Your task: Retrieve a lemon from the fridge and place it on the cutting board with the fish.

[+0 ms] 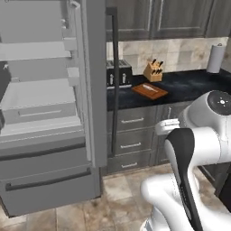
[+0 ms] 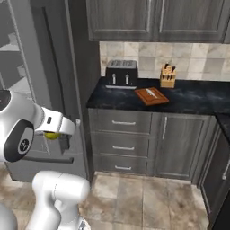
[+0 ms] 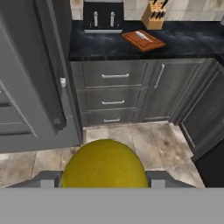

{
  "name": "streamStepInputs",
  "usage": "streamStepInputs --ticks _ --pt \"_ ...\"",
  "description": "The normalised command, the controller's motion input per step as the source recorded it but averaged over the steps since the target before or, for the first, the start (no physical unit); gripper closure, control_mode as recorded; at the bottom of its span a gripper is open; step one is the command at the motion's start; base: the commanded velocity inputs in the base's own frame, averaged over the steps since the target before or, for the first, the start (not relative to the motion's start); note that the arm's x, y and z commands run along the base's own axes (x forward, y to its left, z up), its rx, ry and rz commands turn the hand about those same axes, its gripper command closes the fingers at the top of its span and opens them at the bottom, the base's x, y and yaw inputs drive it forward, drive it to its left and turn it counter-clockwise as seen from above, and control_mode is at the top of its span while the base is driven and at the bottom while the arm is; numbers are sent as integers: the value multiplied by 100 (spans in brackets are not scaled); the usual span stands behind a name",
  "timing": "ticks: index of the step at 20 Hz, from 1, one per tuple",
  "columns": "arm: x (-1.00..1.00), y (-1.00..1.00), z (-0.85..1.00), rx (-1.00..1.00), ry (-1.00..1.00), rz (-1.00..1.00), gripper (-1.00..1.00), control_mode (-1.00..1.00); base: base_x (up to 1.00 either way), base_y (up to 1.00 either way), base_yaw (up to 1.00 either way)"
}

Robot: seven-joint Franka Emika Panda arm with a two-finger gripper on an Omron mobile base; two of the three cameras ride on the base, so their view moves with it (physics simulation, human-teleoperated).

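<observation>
The lemon point(image 3: 103, 164) sat between my gripper's point(image 3: 104, 179) jaws, which were closed on its sides; it hung out in front of the open fridge point(image 1: 49, 108) and above the tiled floor point(image 3: 148, 140). In the right base view the lemon point(image 2: 52, 134) showed as a yellow spot under the wrist, beside the fridge door point(image 2: 45, 81). The cutting board point(image 3: 143, 40) lay on the dark counter point(image 3: 183, 41), well apart from the fruit, between the toaster point(image 3: 103, 17) and the knife block point(image 3: 154, 15), with the pale fish point(image 3: 143, 36) lying on it. I judged the retrieval done and the carry in hand. The next move called for keeping the lemon above counter height, bringing it rightward over the board, and lowering it onto bare wood beside the fish.
</observation>
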Motion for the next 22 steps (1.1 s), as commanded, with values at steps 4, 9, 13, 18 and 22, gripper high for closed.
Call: streamStepInputs --ticks 4,9,13,18,22 --pt "0 0 0 0 0 0 100 100 1 -84 0" --pt "0 0 0 0 0 0 100 100 10 -73 -2" --pt "0 0 0 0 0 0 100 100 31 -49 0" --pt "0 0 0 0 0 0 100 100 83 -15 1" --pt "0 0 0 0 0 0 100 100 98 -27 5"
